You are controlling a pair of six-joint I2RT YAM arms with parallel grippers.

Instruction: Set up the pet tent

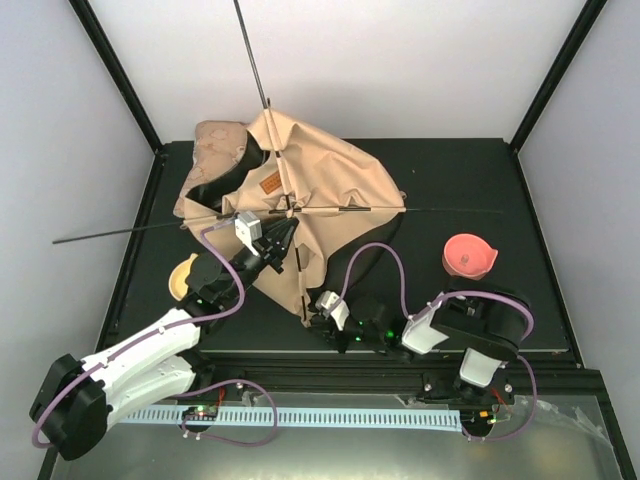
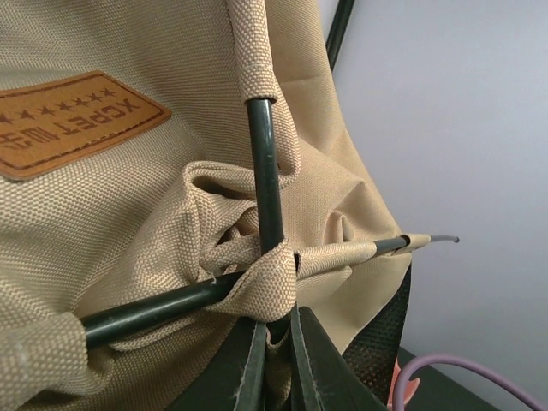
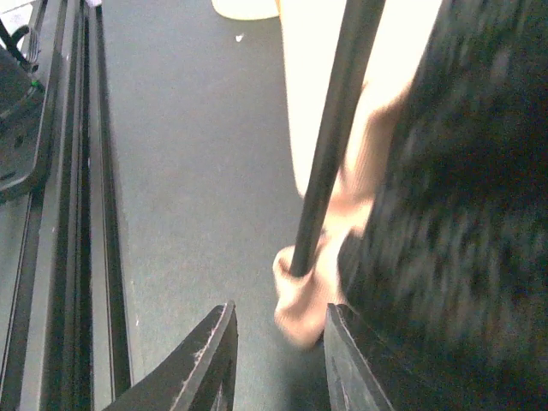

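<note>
The pet tent [image 1: 320, 175] lies crumpled at the middle of the table: tan canvas, brown leather label [image 1: 268, 184], two thin black poles crossing at its top [image 1: 288, 210]. My left gripper [image 1: 283, 238] is shut on the tent's fabric just under the pole crossing [image 2: 272, 257], with canvas pinched between the jaws [image 2: 276, 325]; the label [image 2: 73, 120] shows up left. My right gripper [image 1: 318, 308] is open at the tent's near corner. There a pole [image 3: 330, 154] ends in a tan pocket [image 3: 304, 300] just ahead of the fingertips [image 3: 278, 330], beside black lining [image 3: 454, 214]. No pom-pom shows.
A floral beige cushion [image 1: 218, 140] lies under the tent's back left. A pink bowl [image 1: 469, 257] stands at the right, a yellow dish [image 1: 183, 275] at the left near my left arm. Pole ends stick out past the table's left and back edges.
</note>
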